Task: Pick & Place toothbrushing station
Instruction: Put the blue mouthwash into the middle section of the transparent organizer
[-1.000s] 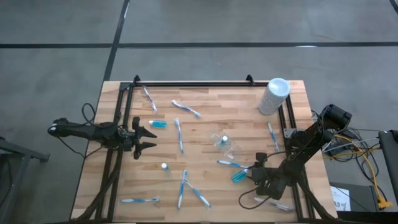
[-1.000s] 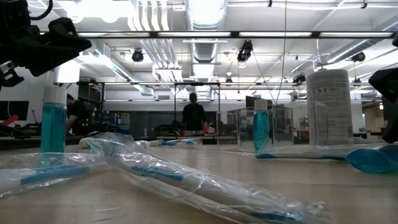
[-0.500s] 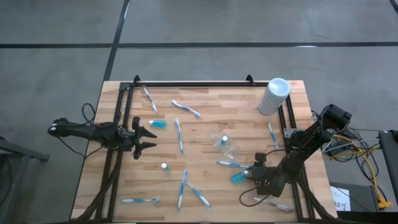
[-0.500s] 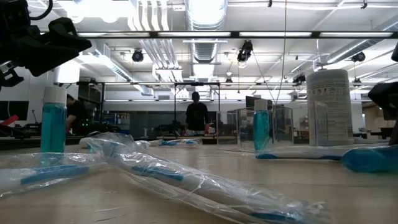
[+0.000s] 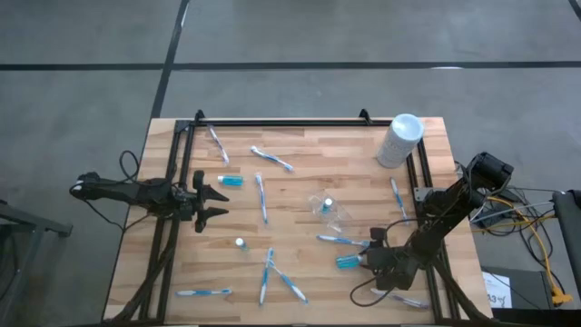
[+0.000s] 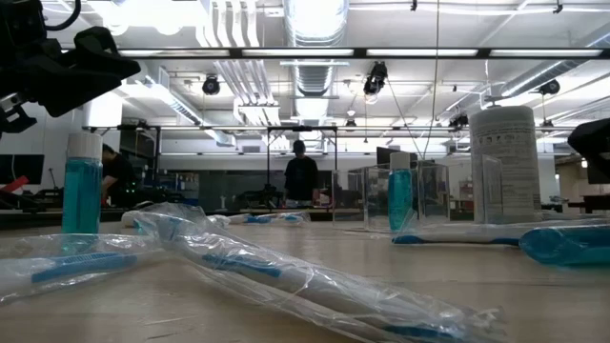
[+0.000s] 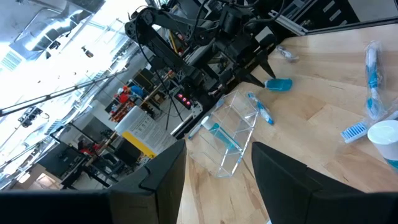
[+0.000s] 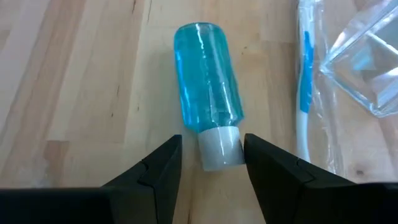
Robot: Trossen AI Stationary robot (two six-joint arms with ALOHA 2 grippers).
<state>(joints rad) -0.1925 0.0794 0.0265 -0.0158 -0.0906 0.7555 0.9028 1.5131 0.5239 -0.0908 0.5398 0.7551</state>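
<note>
- The left gripper [image 5: 221, 203] hovered over the left side of the tabletop [image 5: 300, 182], its fingers spread apart and holding nothing.
- A small blue tube [image 5: 230, 181] with a white cap lay on its side just beyond that gripper, near the far left of the tabletop.
- A toothbrush [image 5: 217, 143] lay near the far-left corner, and another toothbrush [image 5: 203, 292] lay along the near-left edge.
- A second tube [image 5: 240, 243] stood upright on the left half, its white cap facing up.
- A long toothbrush [image 5: 261, 196] lay near the middle, with another [image 5: 272, 160] angled farther back.
- Two wrapped toothbrushes [image 5: 278, 277] crossed each other near the front edge.
- A clear plastic box [image 5: 329, 209] sat right of centre, with a blue tube standing at it.
- A toothbrush [image 5: 340, 240] in a clear wrapper lay just in front of the box.
- The right gripper [image 8: 211, 163] sat low over the near-right part of the tabletop, its fingers apart on either side of the white cap of a lying blue tube [image 8: 207, 103]; whether they touched the cap could not be told.
- That tube [image 5: 348, 262] lay flat on the wood, beside the wrapped toothbrush.
- A tall white cylinder [image 5: 400, 139] stood at the far-right corner.
- A toothbrush [image 5: 398, 199] lay along the right edge.
</note>
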